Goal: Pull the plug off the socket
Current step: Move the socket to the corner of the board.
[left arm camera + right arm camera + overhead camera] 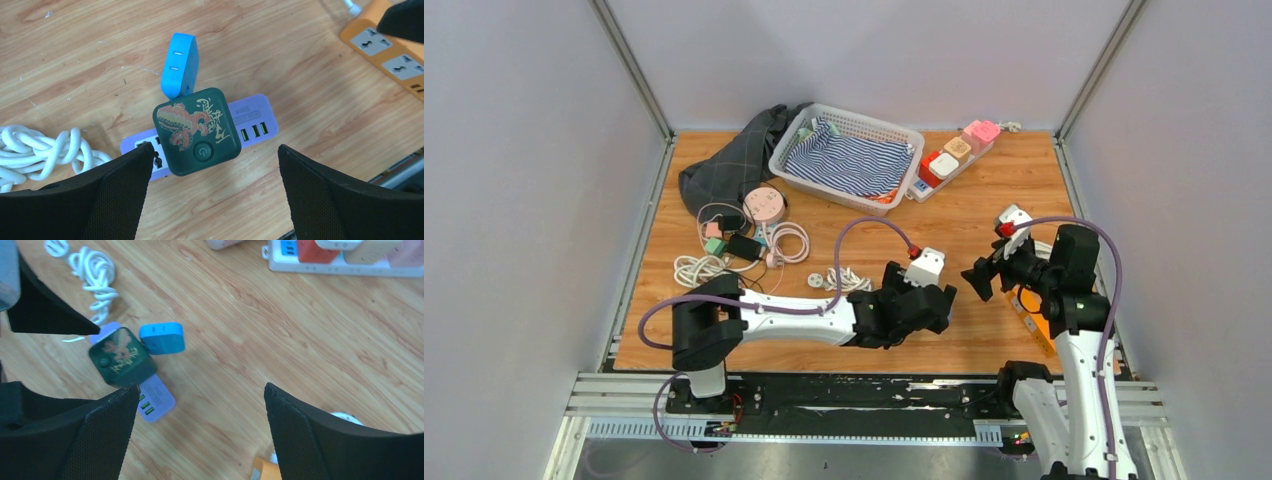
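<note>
Wooden tabletop (984, 215) from above: my left pincer (946, 306) and right pincer (977, 283) hover well in from its near edge, right of centre. Left wrist: my jaws are spread wide over the dark green square plug with a red dragon (196, 131), which sits in the lilac plastic power strip (252, 120). Right wrist: jaws spread, gripping nothing.

Light: bright, even, diffuse from above | Shadows: soft, faint, beneath left arm (794, 318) on wooden table (984, 215) | Top view: slightly soft, cool cast on grey walls (524, 200) | Wrist views: tabletop sharp, near black fingers (100, 200) slightly soft along lower edge | Glare: mild sheen on dark green adapter (197, 131)
</note>
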### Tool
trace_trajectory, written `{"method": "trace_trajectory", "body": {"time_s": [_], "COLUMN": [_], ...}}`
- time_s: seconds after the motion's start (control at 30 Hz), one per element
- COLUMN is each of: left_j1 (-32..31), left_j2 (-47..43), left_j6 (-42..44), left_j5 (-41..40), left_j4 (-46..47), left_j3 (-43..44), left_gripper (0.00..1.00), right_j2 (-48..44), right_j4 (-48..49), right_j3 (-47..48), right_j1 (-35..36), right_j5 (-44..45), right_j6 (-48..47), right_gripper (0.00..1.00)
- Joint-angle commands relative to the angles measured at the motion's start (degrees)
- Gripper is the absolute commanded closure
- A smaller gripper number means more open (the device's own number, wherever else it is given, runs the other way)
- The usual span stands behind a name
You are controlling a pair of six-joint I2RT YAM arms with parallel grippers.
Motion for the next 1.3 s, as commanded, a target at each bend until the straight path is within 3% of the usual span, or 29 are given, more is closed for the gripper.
{"method": "trace_trajectory", "body": {"time_s": [0.0,0.23,0.53,0.8,1.0,1.27], "left_j1": [-0.4,-0.2,1.2,1.2,1.2,4.6], "left_j2": [3.4,6.6,9.3,8.0,3.1,-1.3], "left_j6": [-3.0,-2.5,-0.6,8.8,22.2,31.8], "left_j5": [-4.9,-8.9,-5.8,0.6,10.5,24.8], "left_j4": [-2.6,-2.5,-1.9,-2.8,-0.5,-8.6], "left_j3": [3.3,4.8,5.8,3.5,-3.1,-2.4], "left_gripper": [0.06,0.18,0.38,0.76,0.80,0.81], "right_j2": [1.0,3.0,3.0,3.5,4.4,4.0], "right_j4": [2.5,2.7,2.6,0.2,-3.2,-7.5], "right_j3": [-2.0,-2.6,-3.0,-3.3,-3.3,-5.1], "right_j1": [-0.6,-0.6,-0.8,-0.9,-0.9,-0.9], "right_j5": [11.4,14.1,12.6,8.5,4.3,-3.9], "right_j6": [-1.4,-2.3,-2.4,-5.9,-11.0,-20.4], "right_gripper": [0.07,0.08,0.08,0.08,0.08,0.12]}}
